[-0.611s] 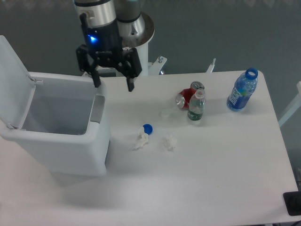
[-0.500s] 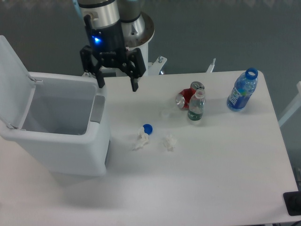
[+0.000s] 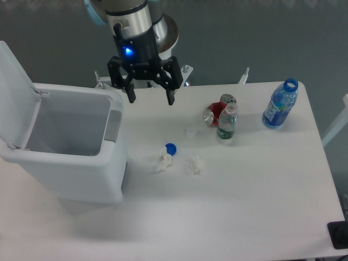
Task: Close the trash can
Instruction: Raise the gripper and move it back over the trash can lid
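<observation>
Lid-up trash can (image 3: 70, 157) beside spread-fingered, empty end effector (image 3: 150, 100)

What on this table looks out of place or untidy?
The trash can stands open, lid up. Litter lies loose on the table: a blue cap, crumpled scraps, and a red can tipped on its side.

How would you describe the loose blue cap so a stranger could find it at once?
Start at the white bin on the table's left. Just right of it, mid-table, lies the cap, beside a crumpled white scrap. It is the only small blue disc; the other blue thing is a tall bottle.
</observation>
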You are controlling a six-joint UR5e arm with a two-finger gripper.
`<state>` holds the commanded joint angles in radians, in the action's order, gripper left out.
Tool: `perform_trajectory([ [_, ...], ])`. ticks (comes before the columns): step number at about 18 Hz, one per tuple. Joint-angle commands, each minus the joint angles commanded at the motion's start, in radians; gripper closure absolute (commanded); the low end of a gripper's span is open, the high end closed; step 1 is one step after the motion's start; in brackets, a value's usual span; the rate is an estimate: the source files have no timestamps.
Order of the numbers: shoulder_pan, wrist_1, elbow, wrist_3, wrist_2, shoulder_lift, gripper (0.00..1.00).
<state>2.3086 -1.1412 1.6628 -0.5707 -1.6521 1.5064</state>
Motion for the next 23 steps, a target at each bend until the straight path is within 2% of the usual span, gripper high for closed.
perform_trajectory([
  [5, 0.015, -0.038, -0.006, 0.101, 0.015, -0.04, 0.0],
  [7, 0.014, -0.038, -0.023, 0.155, 0.064, -0.052, 0.0],
  [11, 0.006, -0.038, -0.044, 0.302, 0.124, -0.095, 0.0],
  [14, 0.002, -0.035, -0.074, 0.434, 0.176, -0.103, 0.0],
  [20, -0.023, -0.034, -0.089, 0.454, 0.236, -0.13, 0.0],
  [23, -0.031, -0.028, -0.107, 0.527, 0.294, -0.152, 0.0],
])
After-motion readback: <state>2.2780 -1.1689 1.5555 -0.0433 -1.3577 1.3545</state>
